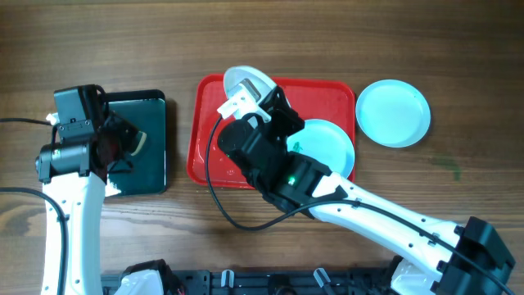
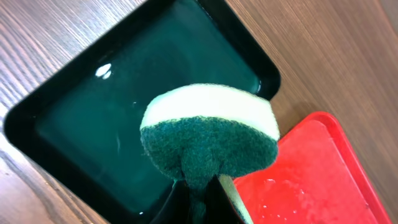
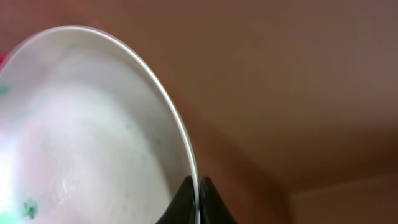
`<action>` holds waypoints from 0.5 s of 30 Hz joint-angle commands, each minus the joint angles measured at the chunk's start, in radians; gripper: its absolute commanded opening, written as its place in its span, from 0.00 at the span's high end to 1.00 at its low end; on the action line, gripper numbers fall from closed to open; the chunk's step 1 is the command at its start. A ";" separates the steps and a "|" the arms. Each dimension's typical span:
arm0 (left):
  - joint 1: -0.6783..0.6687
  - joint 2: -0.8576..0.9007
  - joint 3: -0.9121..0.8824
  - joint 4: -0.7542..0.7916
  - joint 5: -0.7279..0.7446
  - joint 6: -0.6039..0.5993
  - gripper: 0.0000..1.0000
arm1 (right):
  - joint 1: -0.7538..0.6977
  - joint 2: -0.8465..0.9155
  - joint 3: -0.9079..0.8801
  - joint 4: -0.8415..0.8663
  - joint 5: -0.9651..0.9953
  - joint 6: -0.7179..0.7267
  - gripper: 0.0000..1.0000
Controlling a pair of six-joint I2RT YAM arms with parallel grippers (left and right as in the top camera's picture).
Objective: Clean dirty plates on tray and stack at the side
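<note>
Above the tray [image 1: 327, 97], white plate [image 1: 246, 80] tilted, right gripper [image 3: 198, 191] pinching its rim, left gripper [image 2: 200, 202] gripping sponge [image 2: 208, 134].

Robotics lab bench, wood-grain table [image 1: 458, 49], white robot arm [image 1: 385, 217], black cable [image 1: 20, 121]

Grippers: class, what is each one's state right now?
Left gripper: shut on the sponge.
Right gripper: shut on the white plate, at its rim.
</note>
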 commanded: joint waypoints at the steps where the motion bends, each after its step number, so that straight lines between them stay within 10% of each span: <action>1: 0.003 0.002 -0.008 0.027 0.105 0.001 0.96 | -0.078 0.002 0.004 -0.111 -0.324 0.423 0.95; 6: -0.041 0.006 -0.017 0.087 0.299 0.157 0.96 | -0.274 0.143 -0.009 -0.115 -0.753 0.724 0.96; 15: -0.287 0.169 -0.018 0.158 0.300 0.187 0.96 | -0.366 0.425 -0.009 -0.045 -0.981 0.735 0.96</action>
